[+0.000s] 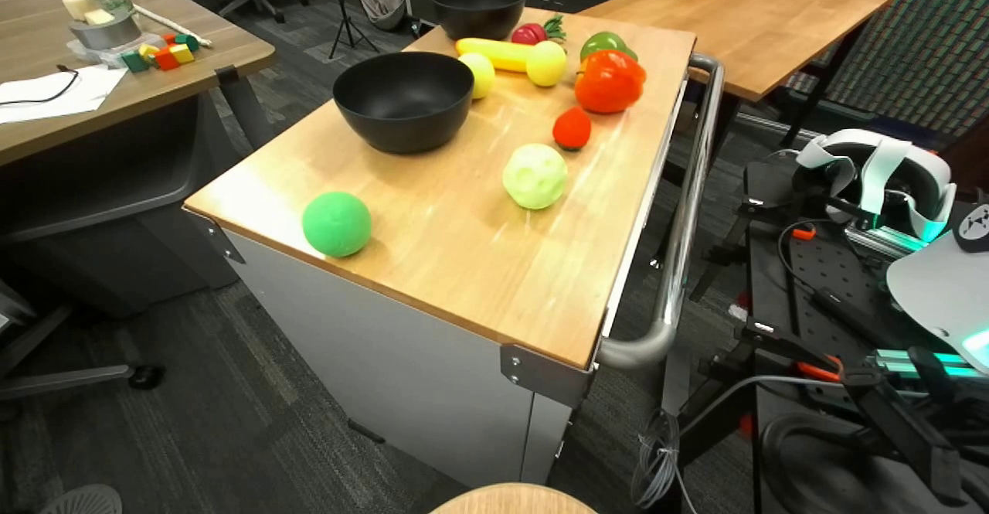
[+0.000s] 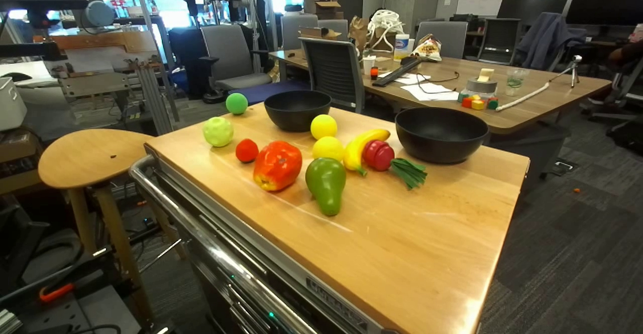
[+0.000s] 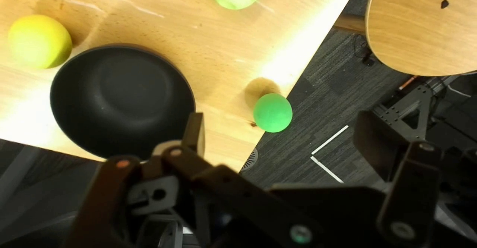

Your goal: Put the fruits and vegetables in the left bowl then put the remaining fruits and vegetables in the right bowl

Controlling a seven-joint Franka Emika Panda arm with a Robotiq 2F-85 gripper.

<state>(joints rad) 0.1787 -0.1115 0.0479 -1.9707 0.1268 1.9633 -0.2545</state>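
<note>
While the claw [image 3: 283, 138] stands spread, gripping nothing, the green ball [image 3: 272, 112] lies beyond it near the edge of the bench [image 3: 223, 35], a black bowl [image 3: 123, 95] to one side, so off-centre contact could roll the ball off.

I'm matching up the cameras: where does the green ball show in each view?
In an exterior view: green ball left of centre, about mid-height.
In an exterior view: green ball left of centre, upper half.
In the wrist view: green ball just right of centre, about mid-height.
Shared landmark: the black bowl nearest the green ball, in all three.
</note>
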